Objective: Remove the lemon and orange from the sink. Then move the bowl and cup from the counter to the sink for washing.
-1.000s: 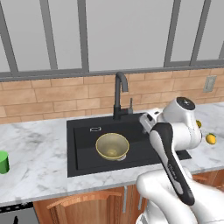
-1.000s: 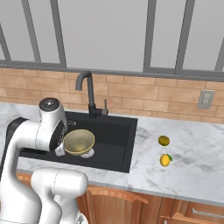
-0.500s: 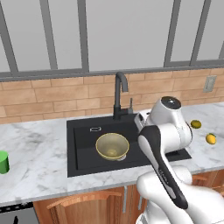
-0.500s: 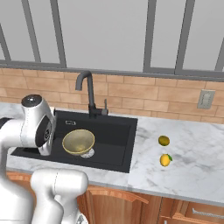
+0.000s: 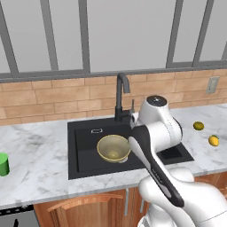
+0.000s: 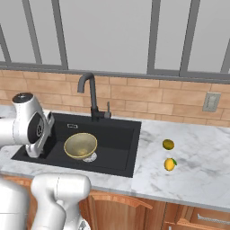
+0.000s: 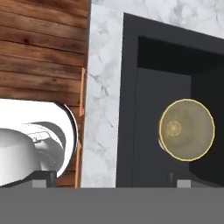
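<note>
Nearby, faucet [image 5: 120, 94] behind bowl [image 5: 113, 147] in sink [image 5: 84, 150], wall outlet [image 6: 211, 102]

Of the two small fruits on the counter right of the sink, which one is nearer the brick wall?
The orange, duller and darker. The brighter yellow lemon lies toward the counter's front edge.

Your arm [image 5: 153, 133] rises from the base and folds back on itself, its white upper link and dark elbow joint bent over the front of the scene, with the round wrist housing at the top of the bend. In the right base view the same arm [image 6: 29, 126] sits hunched at the left edge. Your gripper [image 7: 109, 181] shows just its two small dark tips at the bottom of the hand view, set wide apart with nothing between them.
</note>
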